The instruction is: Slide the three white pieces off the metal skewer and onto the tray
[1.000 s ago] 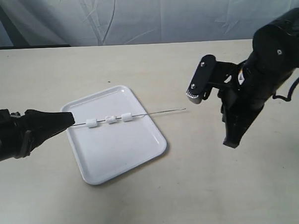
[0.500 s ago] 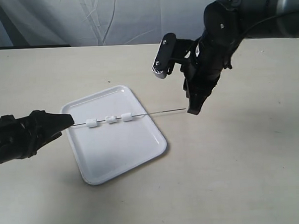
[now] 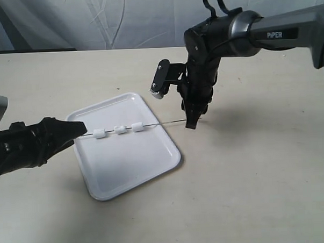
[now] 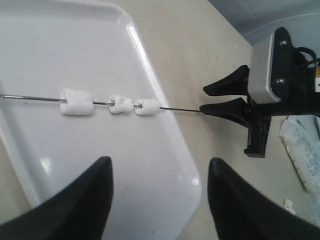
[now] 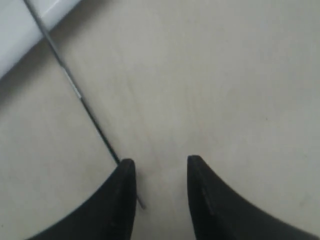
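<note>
The white tray [image 3: 153, 167] lies left of the table's middle. The metal skewer [image 3: 173, 122] runs across it, with its thin end past the rim over the table. The three white pieces [image 3: 120, 129] are threaded in a row above the tray [image 4: 165, 150]; in the left wrist view the white pieces [image 4: 120, 104] sit well ahead of the fingers. My left gripper [image 3: 79, 128] [image 4: 157, 167] is open at the skewer's left end, with only tray between its fingers. My right gripper [image 3: 191, 123] [image 5: 160, 165] is open and points down at the skewer's [image 5: 75, 90] free tip, which passes behind one finger [image 5: 122, 200].
A wrinkled grey backdrop [image 3: 120, 21] closes off the table's far edge. A crinkled clear wrapper [image 4: 300, 150] lies on the table beyond the right arm. Bare table surface [image 3: 251, 193] spreads to the front and right of the tray.
My right arm has swung in from the right side to the skewer's free tip. The left gripper has edged slightly right. Skewer and pieces have not moved.
</note>
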You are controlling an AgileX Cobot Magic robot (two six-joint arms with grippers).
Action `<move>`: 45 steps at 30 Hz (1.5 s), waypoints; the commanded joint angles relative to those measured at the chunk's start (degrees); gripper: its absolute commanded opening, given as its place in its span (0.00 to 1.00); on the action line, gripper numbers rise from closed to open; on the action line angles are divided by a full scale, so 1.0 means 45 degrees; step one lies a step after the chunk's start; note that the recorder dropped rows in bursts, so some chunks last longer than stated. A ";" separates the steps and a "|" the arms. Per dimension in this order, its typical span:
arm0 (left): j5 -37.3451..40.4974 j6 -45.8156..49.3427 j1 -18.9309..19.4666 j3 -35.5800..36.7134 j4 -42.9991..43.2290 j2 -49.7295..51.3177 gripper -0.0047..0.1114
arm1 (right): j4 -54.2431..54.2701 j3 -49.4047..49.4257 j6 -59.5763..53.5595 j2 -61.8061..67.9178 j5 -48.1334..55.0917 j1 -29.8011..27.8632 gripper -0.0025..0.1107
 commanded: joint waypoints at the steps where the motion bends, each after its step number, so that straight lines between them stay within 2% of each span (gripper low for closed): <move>1: -0.0448 0.0273 -0.0042 -0.0049 0.0071 0.0041 0.51 | 0.0890 -0.0701 -0.0914 0.0489 0.0369 0.0018 0.32; 15: -0.0681 0.0535 -0.0042 -0.0049 -0.0007 0.0041 0.51 | 0.1121 -0.0883 -0.1445 -0.0298 0.0962 0.0038 0.32; 28: -0.0812 0.0482 -0.0042 -0.0049 0.0326 0.0041 0.51 | 0.2421 -0.0855 -0.2185 -0.0551 0.1684 0.0038 0.32; 45: -0.1157 0.0482 -0.0042 -0.0049 0.0478 0.0041 0.51 | 0.2486 -0.0854 -0.2185 0.0493 0.1839 0.0038 0.30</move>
